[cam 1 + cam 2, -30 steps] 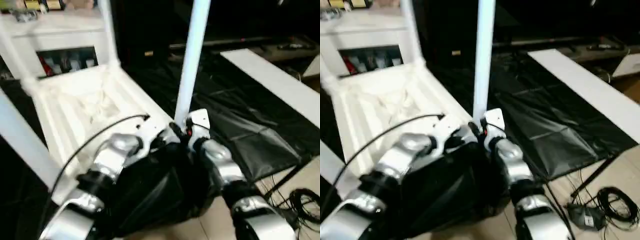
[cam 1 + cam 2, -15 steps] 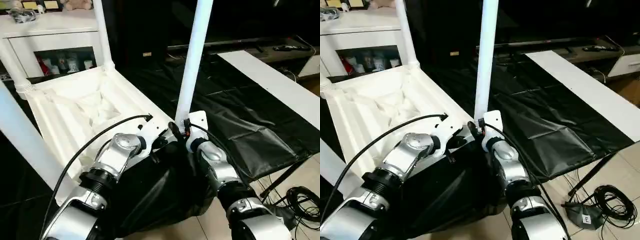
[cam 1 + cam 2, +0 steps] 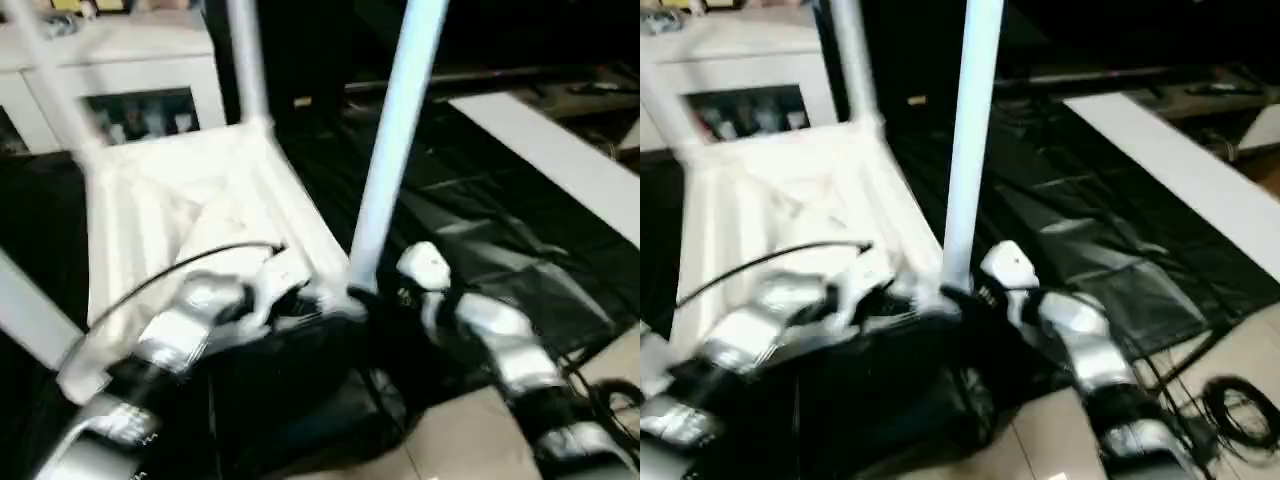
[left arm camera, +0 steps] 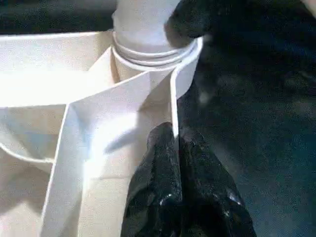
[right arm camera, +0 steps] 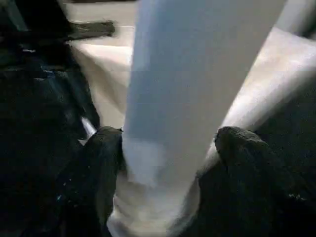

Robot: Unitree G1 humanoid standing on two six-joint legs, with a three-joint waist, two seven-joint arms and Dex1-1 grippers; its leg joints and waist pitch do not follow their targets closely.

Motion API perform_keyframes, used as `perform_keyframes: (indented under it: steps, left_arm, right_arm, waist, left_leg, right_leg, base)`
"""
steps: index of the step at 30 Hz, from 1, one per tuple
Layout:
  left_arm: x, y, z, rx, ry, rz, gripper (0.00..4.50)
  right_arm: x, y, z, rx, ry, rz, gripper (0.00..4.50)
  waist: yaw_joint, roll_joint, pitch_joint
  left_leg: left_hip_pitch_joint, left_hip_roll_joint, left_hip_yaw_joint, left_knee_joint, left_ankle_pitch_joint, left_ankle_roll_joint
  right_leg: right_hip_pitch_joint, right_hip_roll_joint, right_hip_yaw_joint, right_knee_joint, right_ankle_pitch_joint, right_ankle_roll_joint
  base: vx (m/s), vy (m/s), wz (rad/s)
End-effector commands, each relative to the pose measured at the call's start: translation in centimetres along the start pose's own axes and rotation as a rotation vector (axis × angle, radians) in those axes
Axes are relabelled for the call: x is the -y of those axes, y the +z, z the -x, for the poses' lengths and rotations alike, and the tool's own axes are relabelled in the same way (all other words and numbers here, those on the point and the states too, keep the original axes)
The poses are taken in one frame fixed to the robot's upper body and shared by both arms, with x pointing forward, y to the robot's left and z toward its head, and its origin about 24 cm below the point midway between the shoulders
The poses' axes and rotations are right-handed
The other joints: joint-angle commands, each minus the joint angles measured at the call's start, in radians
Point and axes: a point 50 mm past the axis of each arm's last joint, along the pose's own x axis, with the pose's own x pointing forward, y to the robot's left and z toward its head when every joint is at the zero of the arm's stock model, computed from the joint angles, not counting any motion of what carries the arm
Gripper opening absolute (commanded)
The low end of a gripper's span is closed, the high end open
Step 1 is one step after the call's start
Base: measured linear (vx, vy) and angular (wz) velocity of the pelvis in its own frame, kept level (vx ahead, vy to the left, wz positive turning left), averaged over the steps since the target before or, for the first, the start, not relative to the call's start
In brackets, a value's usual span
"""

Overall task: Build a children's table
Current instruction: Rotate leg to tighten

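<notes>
The children's table lies upside down on the black sheet, its white legs pointing up. The near-right leg stands upright with its ribbed end in the corner socket. My right gripper is at that leg's base, open, with one finger on each side of the leg and a small gap at the other finger. My left gripper is shut on the thin white rim of the table top, just beside that corner. In the left eye view it sits at the near edge.
Other legs rise at the back and near left. A white cabinet stands behind. A long white board lies on the black sheet to the right. Cables lie on the floor at the lower right.
The head camera has shifted and the picture is blurred. My right gripper's fingers have spread apart at the leg's base. My left gripper stays shut on the rim.
</notes>
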Motion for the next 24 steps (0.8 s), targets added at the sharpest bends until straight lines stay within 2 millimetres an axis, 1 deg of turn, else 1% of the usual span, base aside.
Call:
perform_keyframes:
  steps: [1, 2, 3, 4, 5, 7, 9, 10, 11, 12, 13, 14, 17, 19, 20, 23, 24]
  left_arm:
    - [2.0, -0.6, -1.5, -0.046, -0.167, 0.001, 0.00]
    - [2.1, -0.6, -1.4, -0.040, -0.178, 0.006, 0.00]
    - [2.1, -0.6, -1.4, -0.038, -0.180, 0.008, 0.00]
    - [2.1, -0.5, -1.4, -0.037, -0.181, 0.009, 0.00]
    - [2.1, -0.5, -1.4, -0.037, -0.180, 0.007, 0.00]
    - [1.9, -0.6, -1.3, -0.036, -0.169, 0.004, 0.00]
    - [1.9, -0.6, -1.2, -0.036, -0.168, 0.005, 0.00]
    - [1.9, -0.6, -1.2, -0.036, -0.167, 0.006, 0.00]
    - [2.0, -0.6, -1.2, -0.038, -0.166, 0.008, 0.00]
    - [2.0, -0.6, -1.2, -0.038, -0.165, 0.009, 0.00]
    - [1.9, -0.6, -1.1, -0.039, -0.158, 0.010, 0.00]
    - [1.9, -0.6, -1.1, -0.040, -0.155, 0.012, 0.00]
    - [1.9, -0.7, -1.0, -0.044, -0.151, 0.013, 0.00]
    - [1.9, -0.8, -1.0, -0.046, -0.150, 0.014, 0.00]
    - [1.9, -0.8, -1.0, -0.046, -0.150, 0.014, 0.00]
    - [1.9, -0.8, -1.0, -0.049, -0.152, 0.015, 0.00]
    - [1.9, -0.8, -1.0, -0.049, -0.151, 0.016, 0.00]
  right_arm:
    - [-0.2, 0.3, 0.2, 0.001, 0.048, 0.016, 3.26]
    - [-0.4, 0.1, 0.1, -0.016, 0.090, 0.025, 3.26]
    - [-0.5, 0.1, 0.1, -0.020, 0.100, 0.026, 3.26]
    - [-0.6, 0.0, 0.0, -0.028, 0.110, 0.031, 3.26]
    - [-0.6, -0.1, 0.0, -0.038, 0.119, 0.038, 3.26]
    - [-0.8, -0.2, 0.0, -0.054, 0.154, 0.046, 3.26]
    - [-1.0, -0.2, 0.0, -0.066, 0.184, 0.049, 3.26]
    - [-1.0, -0.3, 0.0, -0.073, 0.195, 0.052, 3.26]
    - [-1.0, -0.4, 0.2, -0.083, 0.210, 0.056, 3.26]
    - [-1.0, -0.4, 0.2, -0.085, 0.213, 0.056, 3.26]
    - [-1.0, -0.4, 0.4, -0.090, 0.219, 0.059, 3.26]
    - [-0.9, -0.4, 0.6, -0.092, 0.218, 0.059, 3.26]
    - [-0.7, -0.4, 0.7, -0.095, 0.207, 0.060, 3.26]
    - [-0.5, -0.4, 1.0, -0.096, 0.199, 0.060, 3.26]
    - [-0.4, -0.4, 1.1, -0.095, 0.196, 0.059, 3.26]
    - [-0.4, -0.5, 1.5, -0.092, 0.192, 0.047, 3.26]
    - [-0.4, -0.5, 1.5, -0.092, 0.192, 0.044, 3.26]
  waist:
    - [-0.003, 0.004, -0.056]
    - [0.001, 0.001, -0.057]
    - [0.004, 0.003, -0.057]
    - [0.006, 0.004, -0.057]
    - [0.008, 0.002, -0.057]
    - [0.008, 0.001, -0.055]
    - [0.008, 0.000, -0.052]
    - [0.009, -0.006, -0.051]
    - [0.010, -0.008, -0.050]
    - [0.010, -0.007, -0.049]
    - [0.010, -0.009, -0.049]
    - [0.011, -0.009, -0.050]
    - [0.011, -0.008, -0.052]
    - [0.011, -0.008, -0.053]
    - [0.012, -0.006, -0.054]
    - [0.011, -0.006, -0.054]
    - [0.012, -0.005, -0.054]
  left_leg:
    - [0.015, 0.025, 0.003, -0.056, -0.230, 0.071]
    - [0.008, 0.023, 0.003, -0.053, -0.176, 0.081]
    - [0.010, 0.023, 0.004, -0.052, -0.159, 0.085]
    - [0.011, 0.023, 0.005, -0.051, -0.158, 0.086]
    - [0.012, 0.024, 0.006, -0.051, -0.159, 0.085]
    - [0.012, 0.024, 0.006, -0.052, -0.172, 0.080]
    - [0.013, 0.024, 0.007, -0.054, -0.201, 0.069]
    - [0.013, 0.024, 0.006, -0.055, -0.220, 0.063]
    - [0.013, 0.025, 0.006, -0.056, -0.232, 0.058]
    - [0.015, 0.025, 0.007, -0.057, -0.243, 0.052]
    - [0.016, 0.025, 0.007, -0.057, -0.247, 0.050]
    - [0.017, 0.026, 0.007, -0.057, -0.245, 0.048]
    - [0.013, 0.024, 0.006, -0.054, -0.212, 0.054]
    - [0.013, 0.023, 0.006, -0.052, -0.197, 0.061]
    - [0.013, 0.023, 0.007, -0.051, -0.191, 0.065]
    - [0.013, 0.022, 0.007, -0.050, -0.197, 0.068]
    - [0.013, 0.022, 0.007, -0.050, -0.197, 0.067]
  right_leg:
    - [0.037, -0.034, 0.038, -0.048, -0.079, -0.267]
    - [0.044, -0.034, 0.035, -0.038, -0.030, -0.271]
    - [0.044, -0.034, 0.035, -0.036, -0.012, -0.275]
    - [0.044, -0.034, 0.035, -0.036, -0.008, -0.276]
    - [0.045, -0.035, 0.035, -0.035, -0.012, -0.275]
    - [0.046, -0.035, 0.034, -0.037, -0.043, -0.266]
    - [0.045, -0.036, 0.036, -0.042, -0.093, -0.255]
    - [0.045, -0.038, 0.037, -0.045, -0.133, -0.245]
    - [0.044, -0.040, 0.038, -0.048, -0.170, -0.234]
    - [0.041, -0.040, 0.039, -0.052, -0.198, -0.224]
    - [0.040, -0.040, 0.040, -0.053, -0.206, -0.221]
    - [0.040, -0.040, 0.040, -0.052, -0.207, -0.219]
    - [0.043, -0.037, 0.040, -0.047, -0.165, -0.221]
    - [0.043, -0.036, 0.039, -0.044, -0.138, -0.228]
    - [0.044, -0.036, 0.039, -0.042, -0.126, -0.233]
    - [0.045, -0.036, 0.038, -0.044, -0.129, -0.237]
    - [0.045, -0.036, 0.038, -0.043, -0.133, -0.236]
  base:
    - [0.085, -0.024, 0.10]
    - [0.050, -0.006, 0.01]
    - [0.000, 0.000, 0.00]
    - [0.000, 0.000, 0.00]
    - [0.000, 0.000, 0.00]
    - [0.000, 0.000, 0.00]
    - [0.000, 0.000, 0.00]
    - [0.000, 0.000, 0.00]
    - [0.000, 0.000, 0.00]
    - [0.000, 0.000, 0.00]
    - [0.000, 0.000, 0.00]
    - [0.000, 0.000, 0.00]
    - [0.000, 0.000, 0.00]
    - [0.000, 0.000, 0.00]
    - [0.000, 0.000, 0.00]
    - [0.000, 0.000, 0.00]
    - [0.000, 0.000, 0.00]
